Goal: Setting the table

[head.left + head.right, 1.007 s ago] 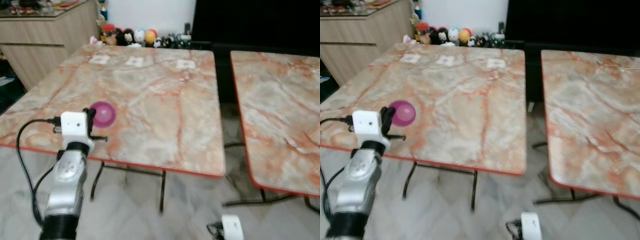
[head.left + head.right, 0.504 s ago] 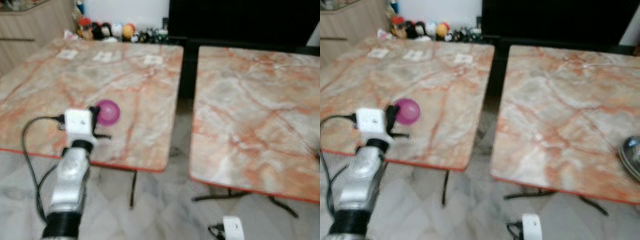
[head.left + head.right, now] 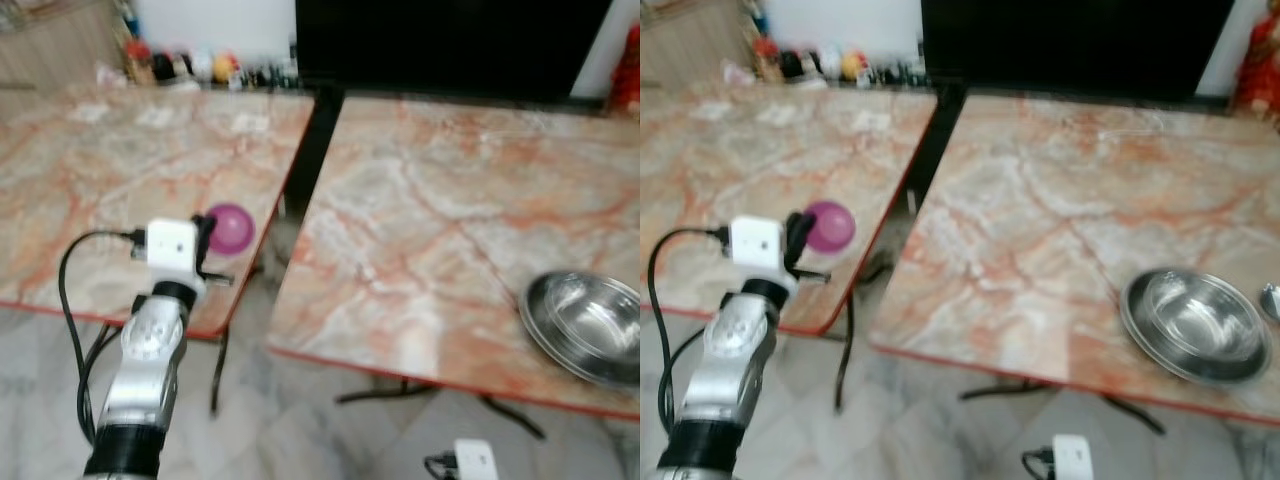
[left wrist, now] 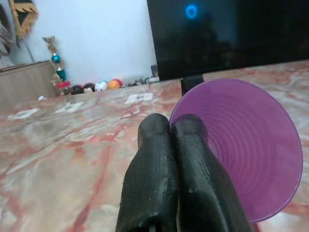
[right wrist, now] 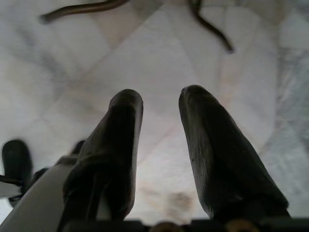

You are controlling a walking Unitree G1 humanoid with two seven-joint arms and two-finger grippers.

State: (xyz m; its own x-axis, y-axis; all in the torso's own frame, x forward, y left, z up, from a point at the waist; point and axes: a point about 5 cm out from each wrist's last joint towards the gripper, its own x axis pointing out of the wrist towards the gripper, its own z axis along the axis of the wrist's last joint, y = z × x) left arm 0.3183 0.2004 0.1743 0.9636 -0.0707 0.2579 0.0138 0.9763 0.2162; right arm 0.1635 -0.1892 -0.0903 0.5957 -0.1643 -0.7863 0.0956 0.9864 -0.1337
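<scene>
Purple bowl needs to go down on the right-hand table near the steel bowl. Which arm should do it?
Left. The left claw is shut on the purple bowl, raised above table height. The right claw hangs open over the floor, holding nothing, away from the steel bowl.

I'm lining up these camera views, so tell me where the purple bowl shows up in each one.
Left eye view: the purple bowl is left of centre, pinched by the left gripper at the left table's near corner.
Right eye view: the bowl sits further left.
Left wrist view: it is large, beside the black fingers.
Right wrist view: floor tiles beyond open fingers.
Shared landmark: the row of toys by the wall.
</scene>
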